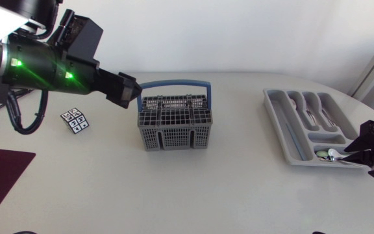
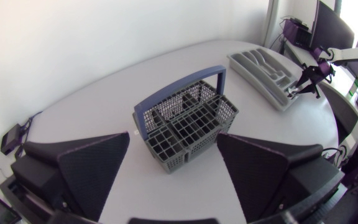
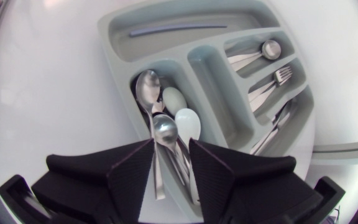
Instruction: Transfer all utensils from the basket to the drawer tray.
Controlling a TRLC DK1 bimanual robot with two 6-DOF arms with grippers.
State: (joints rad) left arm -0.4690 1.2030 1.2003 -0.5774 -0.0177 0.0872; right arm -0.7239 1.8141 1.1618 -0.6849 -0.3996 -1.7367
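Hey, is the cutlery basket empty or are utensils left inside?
Empty, as far as shown: the cutlery basket shows only bare grid compartments, no handles sticking up.

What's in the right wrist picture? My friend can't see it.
The black right gripper hangs just above a grey drawer tray, over the compartment that holds several spoons. The other compartments hold another spoon, a fork and more cutlery.
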